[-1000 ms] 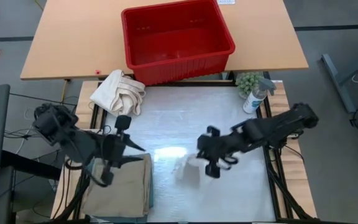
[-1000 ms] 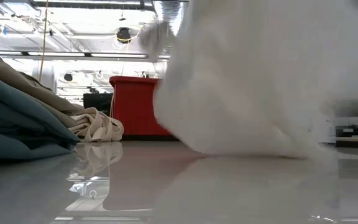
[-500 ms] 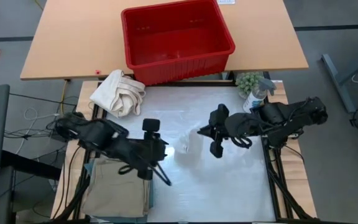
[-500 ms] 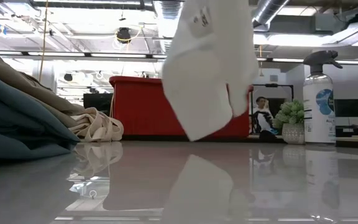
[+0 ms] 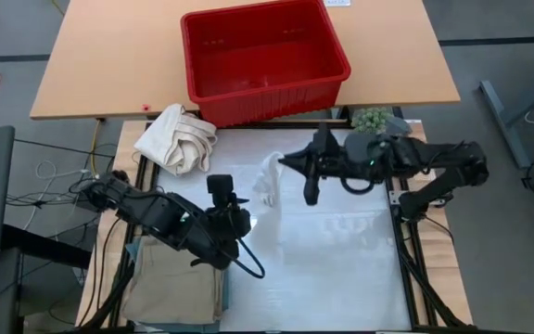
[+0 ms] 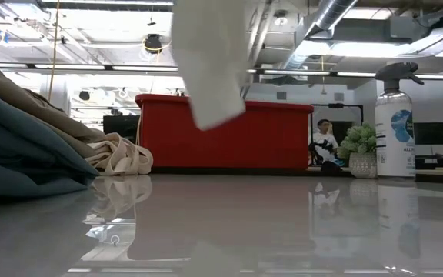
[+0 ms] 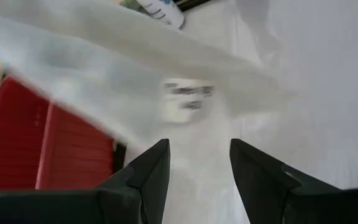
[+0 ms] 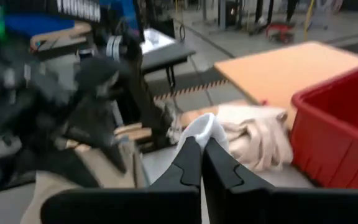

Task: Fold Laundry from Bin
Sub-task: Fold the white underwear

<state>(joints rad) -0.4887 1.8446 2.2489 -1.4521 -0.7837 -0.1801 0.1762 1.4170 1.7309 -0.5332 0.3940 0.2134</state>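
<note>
Stacked laundry, tan trousers over a teal-green garment, lies at the counter's near left corner, well apart from the red bin, which serves as landmark throughout. Left tool sits just beyond that stack, nearer the bin, above the counter; its fingers stand parted with nothing between them, pointed toward the small white cloth. That cloth hangs clear of the counter, directly in front of the bin and still well short of its front wall; in the low view it dangles before the bin's left half. Right tool is to the right of the cloth, between it and the bin's right front corner, fingers pinched tight on the cloth's upper edge. Cream canvas bundle rests just off the bin's front left corner, close against it. Spray bottle and small potted plant stand just off the bin's front right corner. Bin itself stands on the wooden table behind the counter, upright. A person sits in the room far beyond it.
</note>
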